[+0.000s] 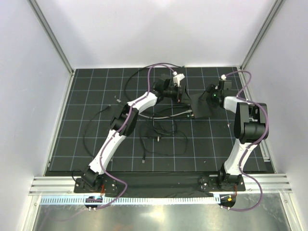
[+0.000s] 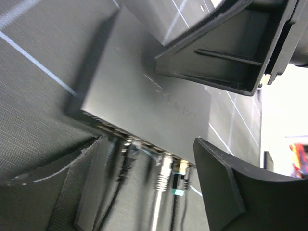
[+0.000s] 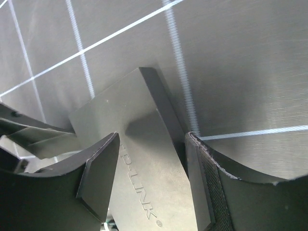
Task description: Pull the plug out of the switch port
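Switch box [image 2: 144, 96]: lies flat on the gridded mat [image 2: 29, 96], lettered top facing up.

Port row [image 2: 139, 139]: runs along one long edge of the box, with several sockets filled.

Black plug [image 2: 127, 156] and grey-booted plug [image 2: 163, 175]: sit side by side in that row, their cables [image 2: 113, 202] trailing away from the box. Too blurred to tell which socket each one fills.

Left gripper [image 2: 144, 197]: hangs at the port edge of the box, spread wide, with the plugs between its fingers [image 2: 231, 192]. Grips nothing.

Right gripper [image 3: 154, 192]: sits over the part of the box away from the port row, jaws well apart. One finger [image 3: 216, 192] lies just beside the box's side wall, the other over its top. Cannot tell whether either touches; clamps nothing that shows.
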